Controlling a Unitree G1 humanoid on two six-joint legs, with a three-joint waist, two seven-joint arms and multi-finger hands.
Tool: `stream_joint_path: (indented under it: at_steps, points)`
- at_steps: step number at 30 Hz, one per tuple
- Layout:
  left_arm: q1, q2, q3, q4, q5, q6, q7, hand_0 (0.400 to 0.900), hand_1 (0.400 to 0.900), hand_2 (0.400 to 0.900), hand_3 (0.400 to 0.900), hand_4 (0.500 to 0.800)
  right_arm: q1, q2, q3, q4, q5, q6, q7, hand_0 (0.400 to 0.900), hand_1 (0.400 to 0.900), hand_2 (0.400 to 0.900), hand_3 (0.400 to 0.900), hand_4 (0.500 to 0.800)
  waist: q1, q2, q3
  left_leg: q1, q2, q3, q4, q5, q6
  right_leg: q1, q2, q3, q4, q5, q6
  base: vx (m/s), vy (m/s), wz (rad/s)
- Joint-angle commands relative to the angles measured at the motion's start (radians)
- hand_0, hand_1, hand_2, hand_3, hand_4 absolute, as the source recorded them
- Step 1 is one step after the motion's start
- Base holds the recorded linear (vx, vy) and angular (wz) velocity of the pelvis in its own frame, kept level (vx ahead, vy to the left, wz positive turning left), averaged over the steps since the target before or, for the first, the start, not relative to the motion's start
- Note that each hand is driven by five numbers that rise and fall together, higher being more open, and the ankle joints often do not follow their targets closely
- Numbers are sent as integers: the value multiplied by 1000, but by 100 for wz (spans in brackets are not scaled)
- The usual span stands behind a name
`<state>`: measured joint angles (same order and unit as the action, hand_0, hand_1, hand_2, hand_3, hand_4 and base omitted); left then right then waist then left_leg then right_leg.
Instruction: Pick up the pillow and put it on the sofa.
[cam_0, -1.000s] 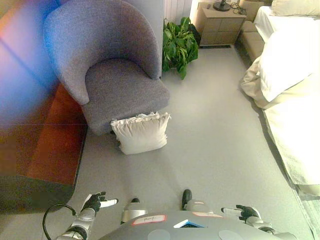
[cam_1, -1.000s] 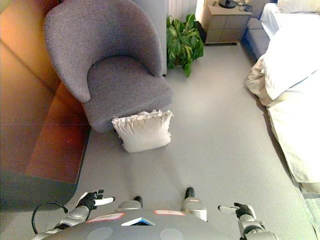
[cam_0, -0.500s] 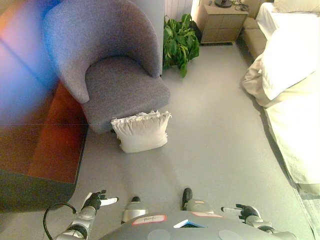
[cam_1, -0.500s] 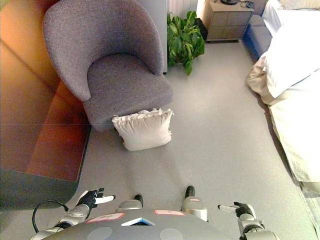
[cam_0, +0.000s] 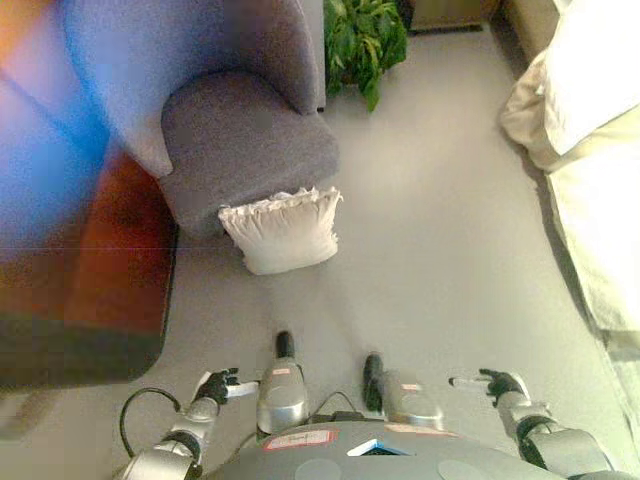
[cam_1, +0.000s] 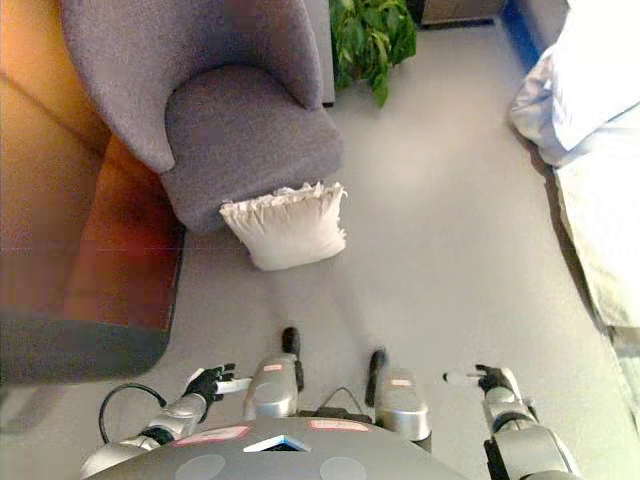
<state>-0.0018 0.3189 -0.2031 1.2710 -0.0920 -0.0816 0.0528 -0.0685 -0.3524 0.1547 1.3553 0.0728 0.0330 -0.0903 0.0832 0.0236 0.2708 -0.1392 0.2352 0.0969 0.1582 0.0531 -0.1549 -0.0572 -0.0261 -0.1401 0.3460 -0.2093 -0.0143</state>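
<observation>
A white frilled pillow (cam_0: 283, 230) stands on the grey floor, leaning against the front of a grey armchair (cam_0: 235, 140), the sofa of the task. My left hand (cam_0: 218, 386) is low at the bottom left, fingers relaxed and empty. My right hand (cam_0: 494, 383) is low at the bottom right, also relaxed and empty. Both hands are well short of the pillow. The pillow also shows in the right eye view (cam_1: 288, 227).
A green potted plant (cam_0: 364, 38) stands behind the armchair to the right. A bed with white bedding (cam_0: 590, 150) runs along the right side. A dark wooden panel (cam_0: 110, 260) lies left of the armchair.
The whole view has shifted: the camera has moved forward and tilted down, so armchair and pillow sit higher and closer. Both hands hang as before.
</observation>
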Motion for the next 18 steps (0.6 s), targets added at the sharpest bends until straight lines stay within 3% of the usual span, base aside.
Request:
stream_joint_path:
  at_steps: [1, 3, 5, 8, 9, 11, 14, 15, 18]
  points:
    - [30, 34, 17, -15, -21, -28, 26, 900, 900, 900, 900, 800, 38, -91, -1, -23, -44, -37, -6, 900, 900, 900, 900, 800, 34, 22, -15, -184, 12, 42, -217, 283, -8, 315, 3, 48, -254, -30, 56, 564, 288, -36]
    - [40, 30, 19, -17, -20, -31, 27, 900, 900, 900, 900, 800, 39, -87, 1, -32, -46, -41, -6, 900, 900, 900, 900, 800, 49, 29, -22, -207, 21, 74, -207, 286, -10, 346, -14, 43, -230, -79, 68, 533, 304, -28]
    - [49, 29, 30, -15, -8, -30, 22, 900, 900, 900, 900, 800, 33, -76, -3, -35, -59, -41, -9, 900, 900, 900, 900, 800, 62, 22, -37, -206, 26, 131, -199, 231, 9, 375, -62, 23, -198, -104, 102, 581, 369, -21]
    - [59, 54, 41, -24, 13, -45, 5, 900, 900, 900, 900, 800, 54, -55, -19, -54, -82, -40, -1, 900, 900, 900, 900, 800, 78, 4, -66, -267, 31, 111, 6, 210, 15, 422, -134, -2, -146, -125, 137, 619, 385, -8]
    - [57, 56, 40, -36, 29, -37, 5, 900, 900, 900, 900, 800, 62, -49, -32, -60, -100, -37, -2, 900, 900, 900, 900, 800, 82, -5, -72, -282, 22, 101, 57, 188, 28, 430, -163, -14, -128, -97, 150, 600, 400, -4]
    - [50, 67, 39, -40, 26, -40, 6, 900, 900, 900, 900, 800, 65, -46, -40, -72, -107, -22, 8, 900, 900, 900, 900, 800, 88, -28, -88, -274, -22, 93, 71, 135, 72, 410, -223, -7, -69, 40, 166, 486, 331, -5]
    - [34, 85, 27, -46, 48, -31, -2, 900, 900, 900, 900, 800, 67, -35, -54, -75, -114, -41, -14, 900, 900, 900, 900, 800, 87, -43, -102, -244, -77, 105, 59, 82, 115, 357, -245, -5, -4, 161, 171, 363, 235, 3]
    - [23, 95, 22, -48, 40, -30, -1, 900, 900, 900, 900, 800, 56, -35, -53, -81, -114, -36, -21, 900, 900, 900, 900, 800, 84, -42, -104, -222, -92, 111, 42, 61, 128, 310, -259, -23, 21, 177, 170, 292, 182, -2]
    - [-29, 120, -5, -51, 11, -25, 2, 900, 900, 900, 900, 800, 15, -38, -35, -78, -86, -35, -33, 900, 900, 900, 900, 800, 72, -30, -86, -199, -101, 105, 18, 49, 132, 196, -247, -57, -28, 138, 156, 119, 24, 10]
